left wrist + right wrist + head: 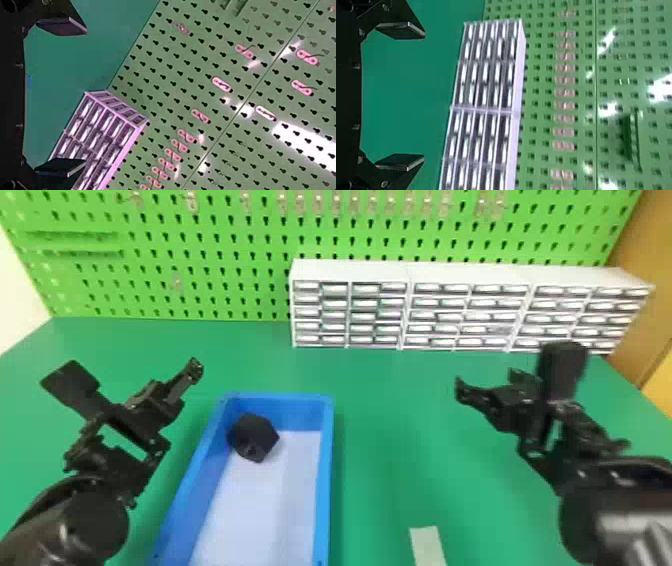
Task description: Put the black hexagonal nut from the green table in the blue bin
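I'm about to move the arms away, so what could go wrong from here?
The left tool is beside the blue bin, so a low sweep might shove it. The black nut is already inside, near a far corner; another grab could needlessly pull it out. The right tool points toward the white drawers, so driving it forward might bump them.

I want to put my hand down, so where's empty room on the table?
A wide bare patch of green table lies between the blue bin and right gripper, with white drawers behind and a pale strip nearer. The bin's near part is bare too. Crowded: the bin's far left corner, holding the black nut, and around the left gripper.
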